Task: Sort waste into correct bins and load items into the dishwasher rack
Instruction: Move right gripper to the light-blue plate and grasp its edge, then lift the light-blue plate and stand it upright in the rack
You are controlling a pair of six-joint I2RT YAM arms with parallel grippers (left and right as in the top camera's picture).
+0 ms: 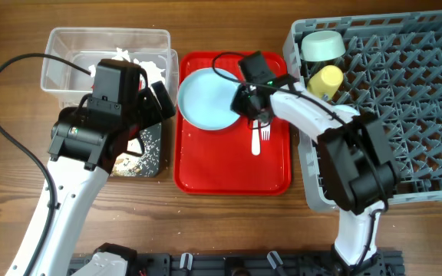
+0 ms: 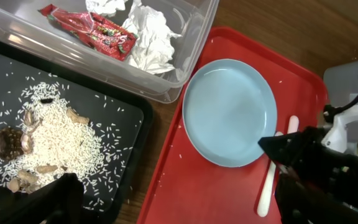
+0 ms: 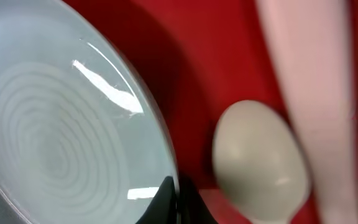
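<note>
The light blue plate (image 1: 208, 98) lies on the red tray (image 1: 232, 172). My right gripper (image 1: 249, 103) is shut on its right rim; the right wrist view shows the jaws (image 3: 179, 200) pinching the plate's edge (image 3: 61, 124). The white spoon (image 1: 255, 144) (image 3: 260, 162) and fork (image 1: 265, 133) lie just right of the plate. My left gripper (image 1: 158, 106) is open and empty, hovering between the black tray (image 2: 114, 121) and the red tray. The red wrapper (image 2: 95, 30) and tissue wads (image 2: 149, 36) lie in the clear tub (image 1: 60, 54). Food scraps (image 2: 27, 146) lie in the black tray. The light blue bowl is in the rack, partly hidden by my right arm.
The grey rack (image 1: 405, 100) stands at the right and holds the pale green bowl (image 1: 323, 44) and the yellow cup (image 1: 324, 80) in its far-left corner. My right arm reaches from the rack's front over to the red tray. The rack's wall rises beside the tray.
</note>
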